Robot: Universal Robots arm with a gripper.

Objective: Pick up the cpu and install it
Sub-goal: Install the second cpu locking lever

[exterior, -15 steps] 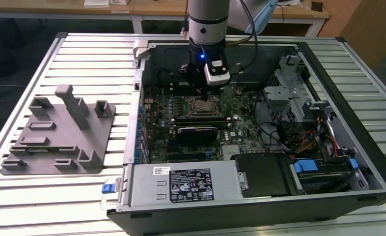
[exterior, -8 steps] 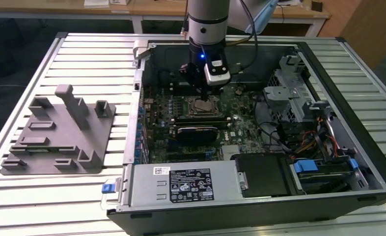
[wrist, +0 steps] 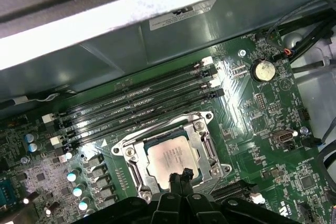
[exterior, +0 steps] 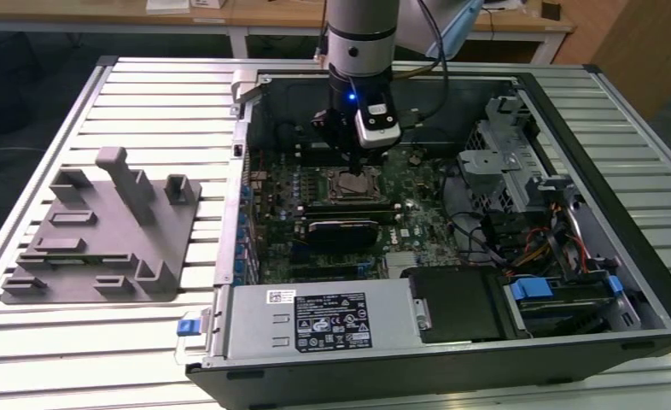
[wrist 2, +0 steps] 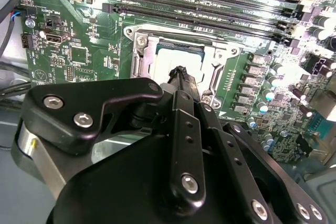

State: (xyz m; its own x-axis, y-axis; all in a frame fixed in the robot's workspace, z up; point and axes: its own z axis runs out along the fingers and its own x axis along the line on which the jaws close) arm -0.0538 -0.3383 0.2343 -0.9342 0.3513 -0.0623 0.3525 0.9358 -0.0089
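The cpu (wrist: 169,157), a flat square chip with a silvery top, lies flat inside the metal-framed socket (wrist: 202,145) on the green motherboard; the second wrist view shows the cpu (wrist 2: 176,57) too. My gripper (wrist: 181,174) hangs right over one edge of the chip, its two black fingertips pressed together with nothing between them. In the second wrist view the gripper (wrist 2: 180,73) tips sit at the chip's edge. In the exterior view the gripper (exterior: 363,171) reaches down into the open computer case over the socket (exterior: 351,185).
A grey holder block (exterior: 102,231) with upright posts lies on the slatted table at the exterior view's left. Inside the case are memory slots (wrist: 136,109), a coin battery (wrist: 264,70), a power supply (exterior: 312,320) and a drive cage (exterior: 504,166) with cables.
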